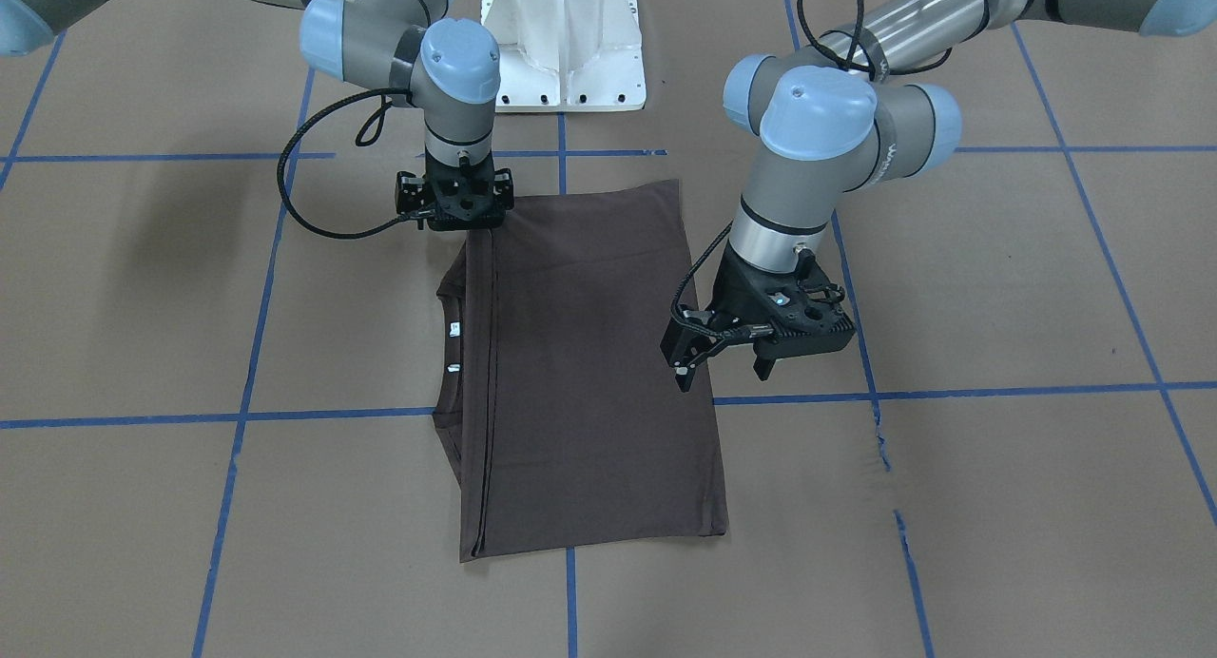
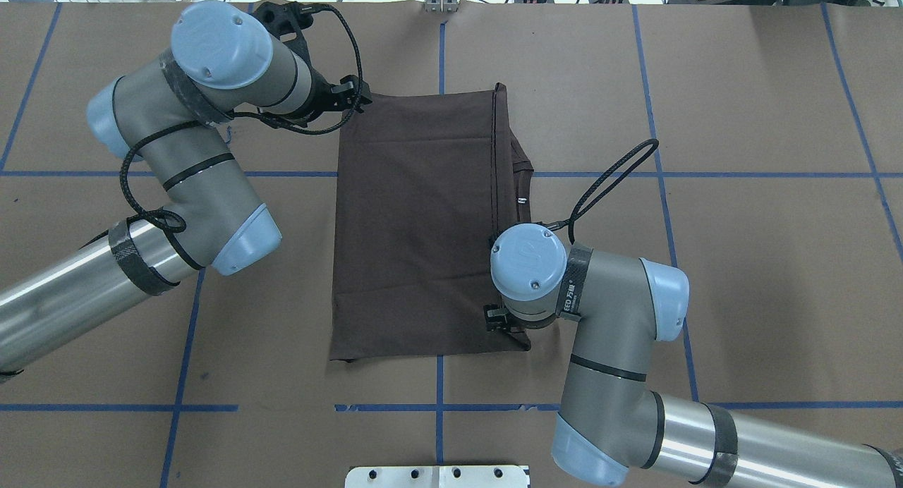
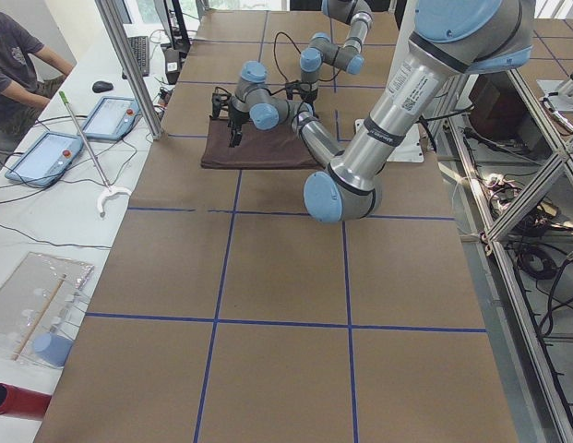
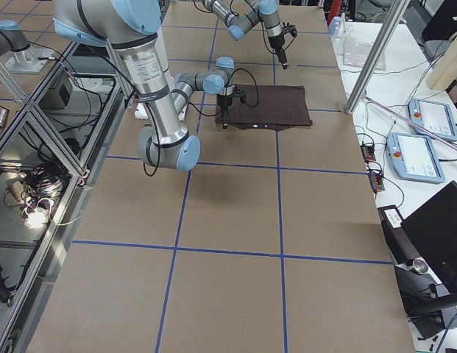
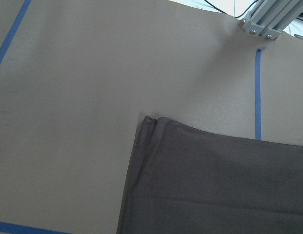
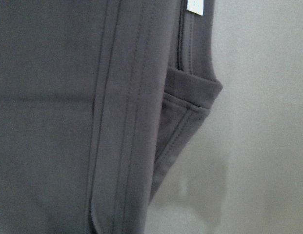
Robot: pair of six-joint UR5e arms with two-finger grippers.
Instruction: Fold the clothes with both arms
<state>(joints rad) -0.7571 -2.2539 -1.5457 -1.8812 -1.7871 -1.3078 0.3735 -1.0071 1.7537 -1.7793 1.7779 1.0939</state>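
The T-shirt (image 1: 585,373) lies flat on the brown table (image 1: 998,278), folded into a long rectangle, with its collar (image 1: 447,301) and a small white label (image 1: 454,330) peeping out along the side under the right gripper (image 1: 458,216). That gripper points straight down and sits low on the shirt's corner nearest the robot. Its fingers are wide open, but I cannot tell whether they pinch the cloth. Its wrist camera sees only dark fabric close up, with stitched hems and a folded flap jutting onto bare table. The left gripper (image 1: 723,377) hangs well above the opposite long edge. Its fingers (image 1: 683,368) are spread wide with nothing between them, and the overhead view places it over the shirt's far corner. Directly below it, the left wrist view shows that corner, slightly rumpled, and bare table beyond. Blue tape lines (image 1: 333,416) cross the table under and around both grippers. Behind the right gripper, towards the robot, stands the white pedestal (image 1: 563,49).
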